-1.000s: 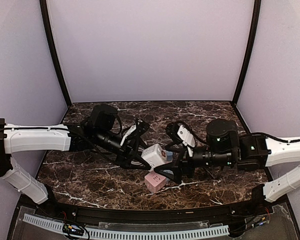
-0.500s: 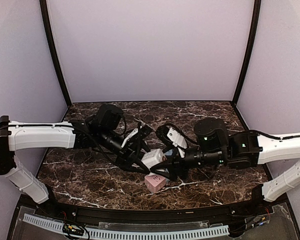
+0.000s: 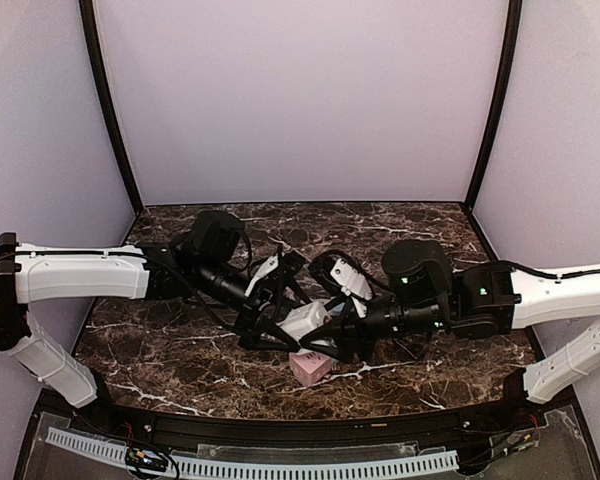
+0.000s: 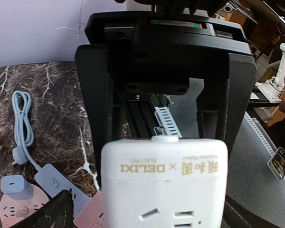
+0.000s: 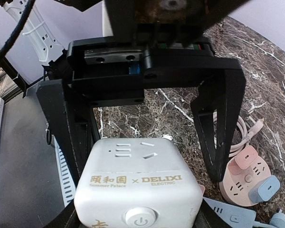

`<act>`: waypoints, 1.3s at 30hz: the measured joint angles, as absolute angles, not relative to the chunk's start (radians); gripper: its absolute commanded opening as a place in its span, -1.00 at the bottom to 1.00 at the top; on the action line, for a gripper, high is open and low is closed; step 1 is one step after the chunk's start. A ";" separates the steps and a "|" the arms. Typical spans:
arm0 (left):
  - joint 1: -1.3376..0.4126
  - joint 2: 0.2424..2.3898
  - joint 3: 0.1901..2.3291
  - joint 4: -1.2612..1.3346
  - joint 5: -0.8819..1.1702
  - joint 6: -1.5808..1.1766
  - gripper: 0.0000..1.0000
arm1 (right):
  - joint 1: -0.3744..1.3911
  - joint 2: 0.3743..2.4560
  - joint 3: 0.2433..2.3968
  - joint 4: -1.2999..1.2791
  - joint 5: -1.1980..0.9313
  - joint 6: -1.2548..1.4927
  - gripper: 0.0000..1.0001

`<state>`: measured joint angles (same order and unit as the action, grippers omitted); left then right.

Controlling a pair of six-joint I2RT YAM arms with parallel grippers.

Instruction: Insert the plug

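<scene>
1. The right gripper (image 3: 332,326) is clamped on a white socket cube (image 5: 137,183); its fingers (image 4: 92,114) press two opposite sides of the cube, which hangs clear of the table (image 3: 150,350).
2. The left gripper (image 3: 283,320) meets it head-on with its jaws spread wide; its fingers (image 5: 61,142) flank the far end of the cube, with a gap showing beside at least one of them; it grips nothing.
3. Socket slots show on the cube's upper face, between the two pairs of fingers.
4. A pink cube (image 3: 311,368) lies on the table just below the meeting fingertips; whether it touches the white cube I cannot tell.
5. The blue-grey plug (image 5: 266,188) rests on a round pink socket (image 5: 241,176); both sit on the table outside both pairs of fingers, past the left gripper's finger in the right wrist view; no finger touches them.
</scene>
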<state>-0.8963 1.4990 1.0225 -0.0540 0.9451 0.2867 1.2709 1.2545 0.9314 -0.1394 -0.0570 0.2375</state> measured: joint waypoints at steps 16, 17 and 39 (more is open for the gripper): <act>-0.896 1.301 0.665 0.348 0.503 0.107 0.97 | 1.267 1.186 0.946 -0.516 0.199 0.401 -1.00; -0.896 1.301 0.658 0.364 0.469 0.099 0.97 | 1.264 1.190 0.952 -0.553 0.209 0.412 -1.00; -0.814 1.299 0.506 0.657 0.031 -0.013 0.94 | 1.149 1.430 1.137 -0.900 0.146 0.446 -1.00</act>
